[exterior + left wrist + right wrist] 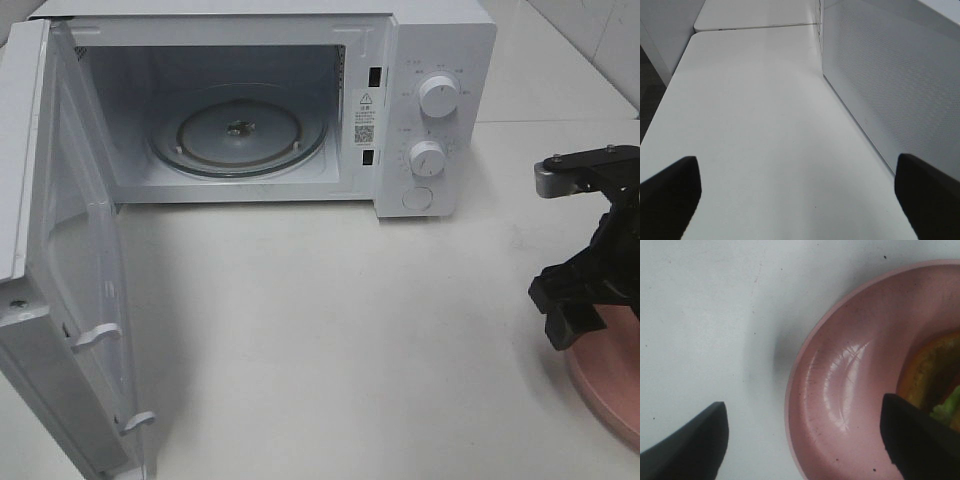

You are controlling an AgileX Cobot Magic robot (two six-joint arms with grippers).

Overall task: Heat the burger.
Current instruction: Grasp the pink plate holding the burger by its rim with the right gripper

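The burger [935, 375] shows only in the right wrist view, as a strip of golden bun and green lettuce on the pink plate [840, 390]. In the high view the plate [610, 385] lies at the table's right edge, and the burger is hidden there behind my right gripper [575, 320]. That gripper [802, 440] is open and straddles the plate's rim, one finger [695, 445] over bare table, the other [920, 435] over the plate beside the burger. My left gripper [797, 200] is open above bare table, holding nothing.
The white microwave [430, 60] stands at the back, its door [60, 300] swung wide to the left and its glass turntable [238, 135] bare. Two knobs [438, 96] sit on its right panel. A perforated white panel [890, 85] rises close beside the left gripper.
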